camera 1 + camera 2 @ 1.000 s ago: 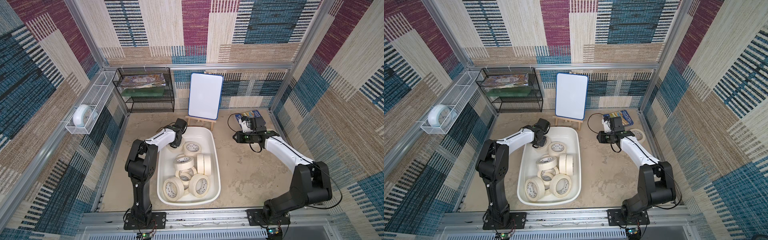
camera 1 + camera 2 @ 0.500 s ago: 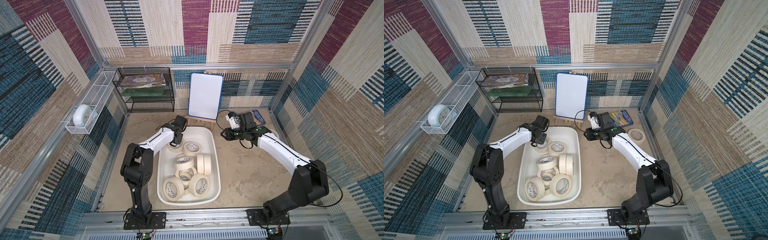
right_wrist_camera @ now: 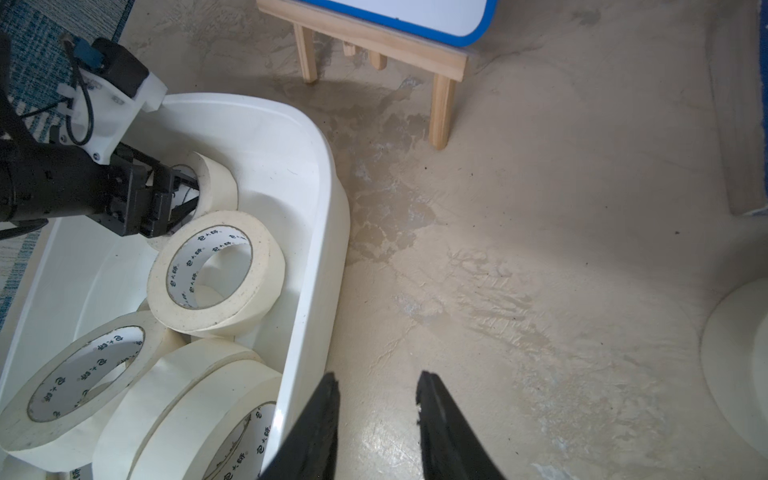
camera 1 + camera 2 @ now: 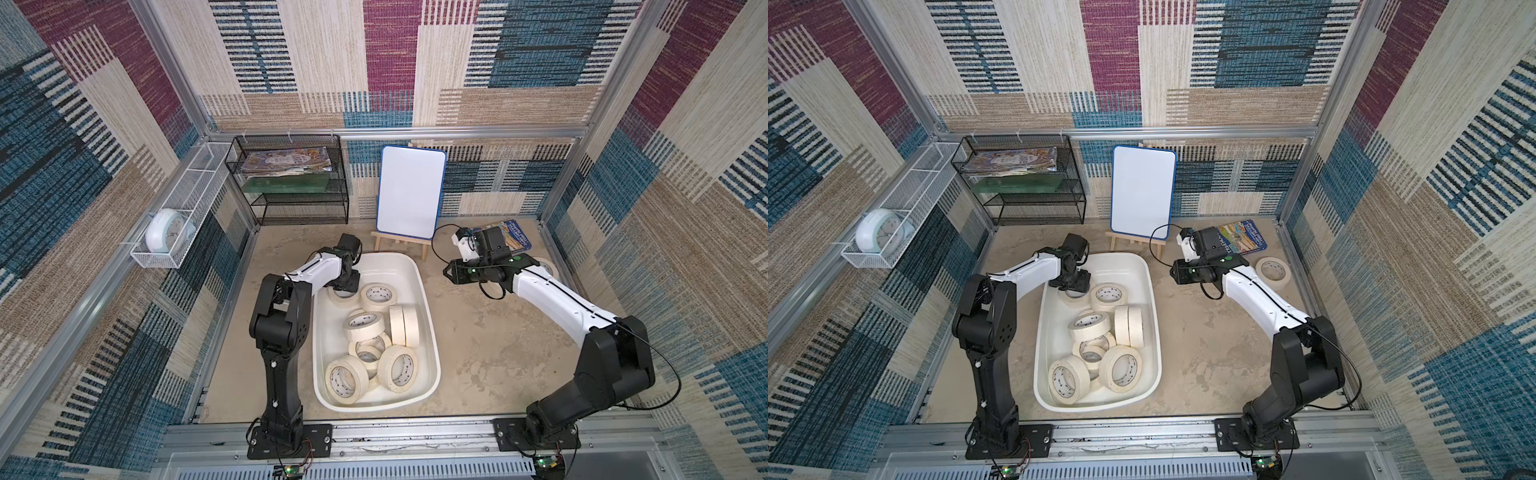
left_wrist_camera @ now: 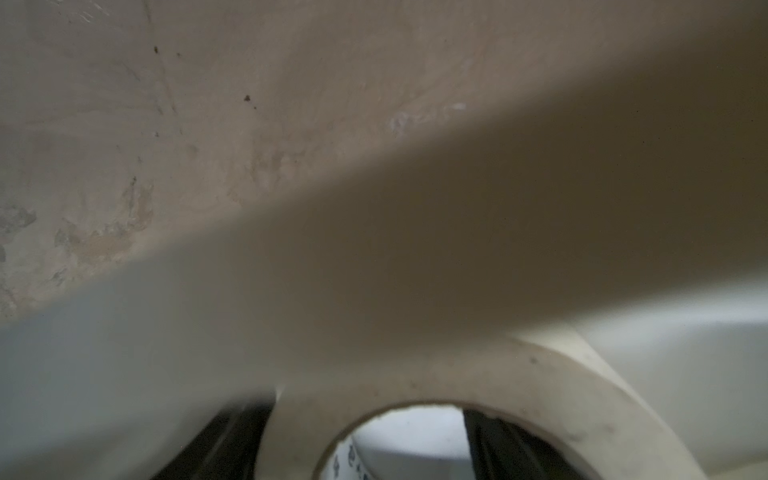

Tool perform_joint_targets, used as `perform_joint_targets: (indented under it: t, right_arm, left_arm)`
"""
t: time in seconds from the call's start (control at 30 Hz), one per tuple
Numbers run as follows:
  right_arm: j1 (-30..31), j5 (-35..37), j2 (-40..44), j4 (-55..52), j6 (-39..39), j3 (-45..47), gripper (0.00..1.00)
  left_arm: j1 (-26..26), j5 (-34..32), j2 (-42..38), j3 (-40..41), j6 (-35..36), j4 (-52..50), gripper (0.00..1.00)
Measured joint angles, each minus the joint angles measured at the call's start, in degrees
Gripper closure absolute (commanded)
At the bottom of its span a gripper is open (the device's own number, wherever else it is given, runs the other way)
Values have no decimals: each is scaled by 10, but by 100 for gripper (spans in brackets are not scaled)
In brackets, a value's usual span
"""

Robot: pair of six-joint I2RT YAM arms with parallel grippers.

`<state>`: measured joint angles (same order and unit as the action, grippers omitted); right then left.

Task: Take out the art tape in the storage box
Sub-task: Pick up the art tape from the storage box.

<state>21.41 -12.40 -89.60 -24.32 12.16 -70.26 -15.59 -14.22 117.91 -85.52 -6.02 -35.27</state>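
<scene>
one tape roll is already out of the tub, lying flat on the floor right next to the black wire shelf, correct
Not quite. One tape roll is out of the tub and lies flat on the floor, but it is beside the blue book, not next to the black wire shelf. A top view shows it.

art tape rolls: eight visible in storage box, one outside.

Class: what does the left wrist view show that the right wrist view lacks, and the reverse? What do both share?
Left wrist only: a close-up of one art tape roll. Right wrist only: the open right claw, the easel, more rolls, one on the floor. Both: that roll, the left claw, the storage box, the floor.
</scene>
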Motion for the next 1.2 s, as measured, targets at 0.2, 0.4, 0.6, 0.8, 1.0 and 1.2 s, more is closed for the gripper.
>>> perform_joint_targets:
  t: [0.2,0.4,0.6,0.8,1.0,1.2]
  right_arm:
    - [0,15,6,-3,0,0,63]
    - [3,17,14,-16,1,-13,64]
    - [60,15,-9,-19,5,-83,60]
    - [131,1,-87,-19,9,-166,48]
    - [149,-18,-152,-17,17,-218,39]
    - [153,-28,-192,-15,26,-243,43]
  left_arm:
    - [2,7,-3,-5,10,-19,88]
    - [0,8,-30,6,4,-27,98]
    - [-25,-26,-106,-8,5,-54,98]
    - [-71,-41,-137,-26,8,-72,98]
    - [-129,-37,-148,-35,6,-88,97]
    - [-156,-39,-168,-41,0,-91,96]
